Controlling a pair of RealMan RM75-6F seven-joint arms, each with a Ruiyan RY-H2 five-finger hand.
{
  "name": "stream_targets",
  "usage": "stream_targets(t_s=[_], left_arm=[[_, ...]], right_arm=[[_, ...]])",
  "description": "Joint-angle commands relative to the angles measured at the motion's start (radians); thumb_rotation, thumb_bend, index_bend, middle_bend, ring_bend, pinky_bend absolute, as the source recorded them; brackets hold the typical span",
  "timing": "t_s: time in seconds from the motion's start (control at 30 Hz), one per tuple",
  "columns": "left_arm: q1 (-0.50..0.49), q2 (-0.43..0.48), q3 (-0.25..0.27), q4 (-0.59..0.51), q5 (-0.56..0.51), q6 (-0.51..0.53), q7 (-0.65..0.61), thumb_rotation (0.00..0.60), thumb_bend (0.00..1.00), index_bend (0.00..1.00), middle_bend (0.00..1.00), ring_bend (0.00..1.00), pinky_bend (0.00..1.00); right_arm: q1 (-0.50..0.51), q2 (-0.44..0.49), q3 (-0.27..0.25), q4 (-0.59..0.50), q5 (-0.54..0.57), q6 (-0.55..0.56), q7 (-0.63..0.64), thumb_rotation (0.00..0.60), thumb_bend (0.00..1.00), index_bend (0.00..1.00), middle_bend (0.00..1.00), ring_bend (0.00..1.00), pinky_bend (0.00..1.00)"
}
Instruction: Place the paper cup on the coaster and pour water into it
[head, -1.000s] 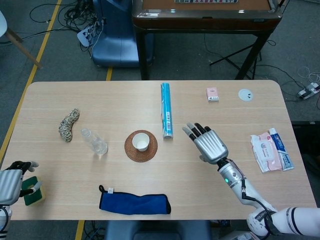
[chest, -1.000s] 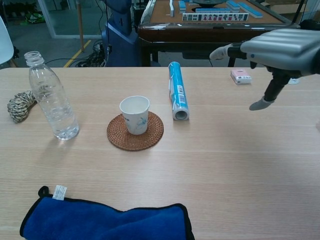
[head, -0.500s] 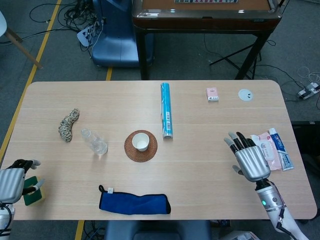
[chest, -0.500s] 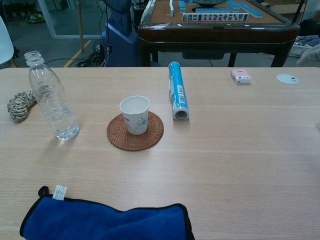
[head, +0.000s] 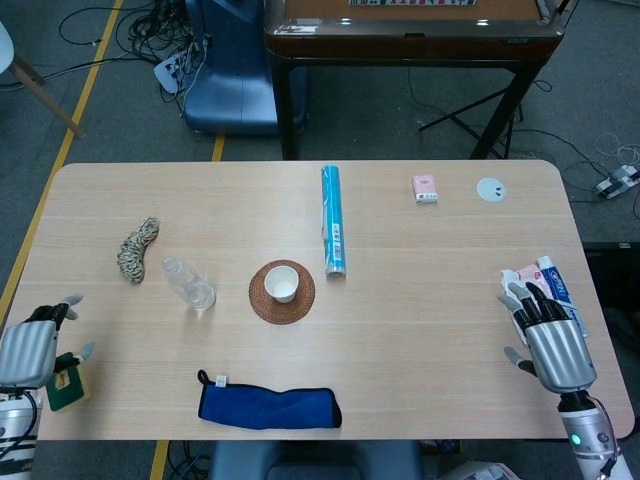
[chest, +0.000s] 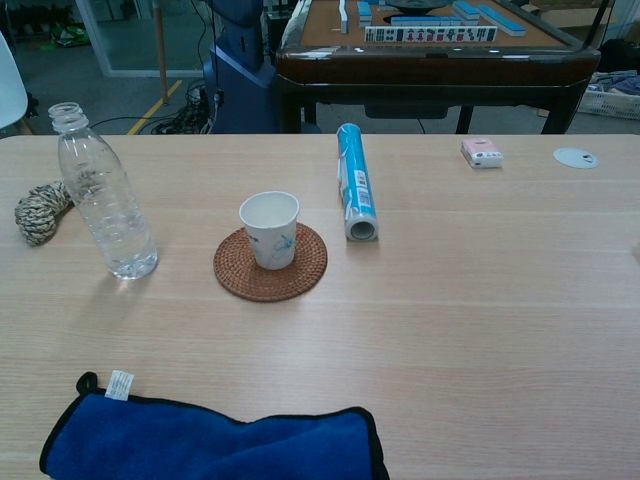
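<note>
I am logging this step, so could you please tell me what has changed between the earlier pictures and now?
The right robot hand drew back from the table's middle to its right edge, by the packets, open and empty. The left robot hand shifted slightly, fingers spread. The paper cup stayed on the coaster, and the bottle stayed put.

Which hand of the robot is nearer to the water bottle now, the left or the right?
Left. The left hand hovers at the table's near-left edge, a short way from the water bottle. The right hand is at the near-right edge, well to the right of the paper cup.
</note>
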Motion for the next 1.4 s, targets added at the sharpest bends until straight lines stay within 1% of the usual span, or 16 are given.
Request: stream_targets(t_s=[0.03,0.13,0.2,0.37,0.53,0.73,0.9,1.1,1.4], left_arm=[[-0.032,-0.003,-0.033,-0.018,-0.049,-0.043,0.026,0.600,0.16,0.17,0.33,0.29,0.54],[-0.061,0.000,-0.057,-0.033,-0.082,-0.078,0.032,0.600,0.16,0.13,0.26,0.28,0.47],[-0.082,-0.003,-0.075,-0.033,-0.105,-0.104,0.020,0.600,0.16,0.10,0.22,0.25,0.43],[-0.128,-0.020,-0.108,-0.018,-0.137,-0.160,-0.038,0.600,0.14,0.06,0.12,0.13,0.32],[-0.174,-0.043,-0.122,0.002,-0.153,-0.196,-0.027,0.600,0.13,0.04,0.04,0.07,0.29],[-0.225,-0.070,-0.144,0.009,-0.207,-0.253,-0.030,0.600,0.13,0.04,0.04,0.07,0.29],[-0.261,-0.084,-0.157,0.012,-0.255,-0.322,-0.071,0.600,0.13,0.04,0.04,0.07,0.29],[-0.287,-0.087,-0.156,0.021,-0.283,-0.382,-0.126,0.600,0.13,0.04,0.04,0.07,0.29],[-0.308,-0.058,-0.146,-0.006,-0.286,-0.472,-0.239,0.600,0.13,0.04,0.04,0.08,0.29]], right_arm=[[-0.020,-0.004,0.013,0.018,-0.022,0.004,0.031,0.600,0.01,0.24,0.17,0.09,0.32],[-0.028,0.008,0.022,0.014,-0.039,0.001,0.047,0.600,0.01,0.24,0.17,0.09,0.32],[-0.036,0.012,0.030,0.014,-0.053,0.008,0.059,0.600,0.01,0.24,0.17,0.09,0.32],[-0.054,0.017,0.046,0.022,-0.084,0.020,0.091,0.600,0.01,0.27,0.19,0.09,0.32],[-0.065,0.021,0.061,0.028,-0.105,0.018,0.109,0.600,0.01,0.28,0.19,0.10,0.32],[-0.075,0.025,0.078,0.033,-0.110,0.004,0.125,0.600,0.01,0.29,0.19,0.10,0.32],[-0.081,0.029,0.090,0.035,-0.114,-0.008,0.136,0.600,0.01,0.29,0.20,0.10,0.32],[-0.088,0.033,0.103,0.036,-0.119,-0.019,0.149,0.600,0.01,0.29,0.20,0.10,0.32],[-0.095,0.037,0.116,0.035,-0.131,-0.035,0.162,0.600,0.01,0.29,0.20,0.10,0.32]])
